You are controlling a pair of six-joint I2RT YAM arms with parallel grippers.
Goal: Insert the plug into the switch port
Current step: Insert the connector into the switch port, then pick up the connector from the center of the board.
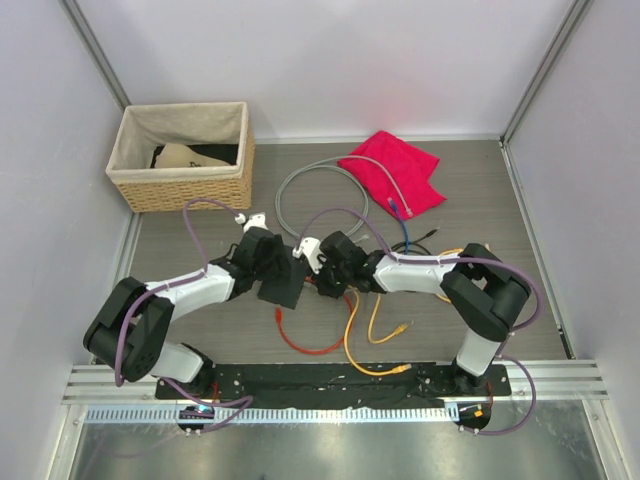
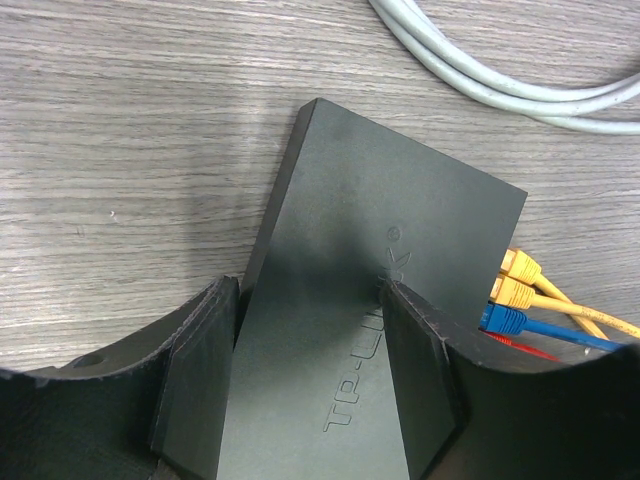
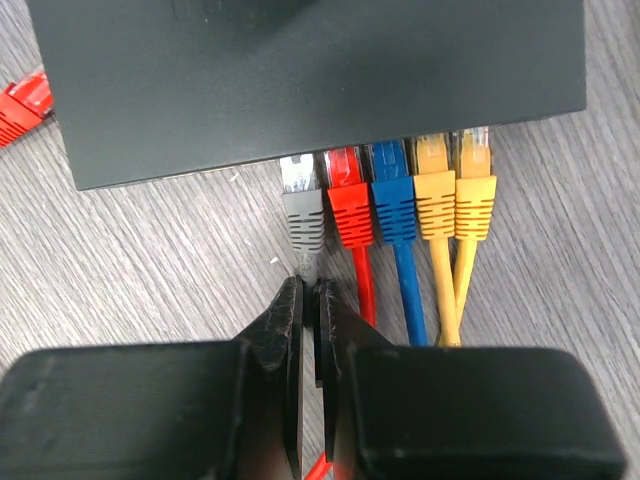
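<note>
The switch (image 2: 380, 230), a flat dark grey box, lies on the wooden table, and my left gripper (image 2: 308, 300) is part open at it, one finger by the edge away from the sockets, the other over its top face. In the right wrist view its socket edge (image 3: 300, 150) faces me. The grey plug (image 3: 303, 205) sits with its clear tip in the leftmost filled port. My right gripper (image 3: 310, 290) is shut on the grey cable just behind the plug's boot. In the top view both grippers meet at the switch (image 1: 281, 283) at the table's middle.
Red (image 3: 350, 205), blue (image 3: 392, 200) and two yellow plugs (image 3: 455, 195) fill the ports beside the grey one. A wicker basket (image 1: 180, 185) stands back left, a red cloth (image 1: 395, 170) back right. A grey cable loop (image 1: 300, 190) and red and yellow cables (image 1: 350, 340) lie around.
</note>
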